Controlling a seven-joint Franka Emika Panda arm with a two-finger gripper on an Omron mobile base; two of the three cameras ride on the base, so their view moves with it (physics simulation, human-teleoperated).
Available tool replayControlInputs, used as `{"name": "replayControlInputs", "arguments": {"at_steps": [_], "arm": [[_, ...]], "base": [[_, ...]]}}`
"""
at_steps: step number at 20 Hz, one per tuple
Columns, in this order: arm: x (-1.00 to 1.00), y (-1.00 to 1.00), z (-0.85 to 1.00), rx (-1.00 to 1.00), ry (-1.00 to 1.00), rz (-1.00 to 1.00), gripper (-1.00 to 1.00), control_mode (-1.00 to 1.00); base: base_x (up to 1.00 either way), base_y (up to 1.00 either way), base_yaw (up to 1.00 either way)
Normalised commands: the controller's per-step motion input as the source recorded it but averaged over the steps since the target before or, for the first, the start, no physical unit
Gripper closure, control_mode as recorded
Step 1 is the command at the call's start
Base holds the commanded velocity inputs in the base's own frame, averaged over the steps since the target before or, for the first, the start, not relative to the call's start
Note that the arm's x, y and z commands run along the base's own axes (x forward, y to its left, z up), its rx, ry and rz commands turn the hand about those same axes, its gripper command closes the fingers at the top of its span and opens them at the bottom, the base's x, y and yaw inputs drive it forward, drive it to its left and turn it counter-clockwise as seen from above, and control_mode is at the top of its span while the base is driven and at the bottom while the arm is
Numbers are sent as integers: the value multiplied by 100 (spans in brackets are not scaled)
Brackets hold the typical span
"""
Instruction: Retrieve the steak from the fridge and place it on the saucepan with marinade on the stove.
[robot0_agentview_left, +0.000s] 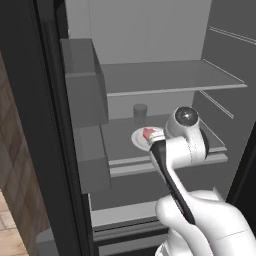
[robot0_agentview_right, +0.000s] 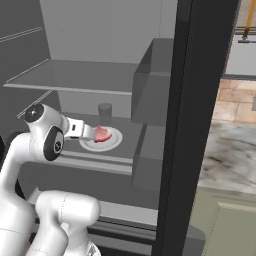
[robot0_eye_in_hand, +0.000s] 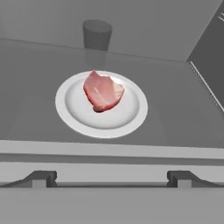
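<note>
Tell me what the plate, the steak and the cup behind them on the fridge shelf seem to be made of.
Plate: looks like glossy white ceramic, smooth with a soft sheen; could be plastic.
Steak: raw meat, pink-red with paler patches and an uneven edge.
Cup: plain matte grey, no texture; material unclear.
Fridge shelf: smooth grey, faintly reflective, perhaps plastic or glass.

One steak (robot0_eye_in_hand: 103, 92) sits in there, a single pink-red lump. Under it, one round white plate (robot0_eye_in_hand: 72, 109). Behind that, one grey cup (robot0_eye_in_hand: 96, 35), standing alone. Two shelves (robot0_agentview_left: 170, 80) can be counted inside the one fridge (robot0_agentview_left: 30, 125), an upper and a lower, and two door bins (robot0_agentview_left: 82, 82) stacked on each open door.
</note>
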Motion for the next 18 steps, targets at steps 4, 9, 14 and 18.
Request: {"name": "replayControlInputs", "arguments": {"at_steps": [4, 9, 14, 18], "arm": [[18, 13, -29, 0, 0, 0, -100, -100], [17, 8, -30, 0, -1, 0, -100, -100], [19, 1, -15, 0, 0, 0, -100, -100], [28, 0, 0, 0, 0, 0, -100, -100]], "base": [[0, 0, 0], [0, 0, 0], [0, 0, 0], [0, 0, 0]]}}
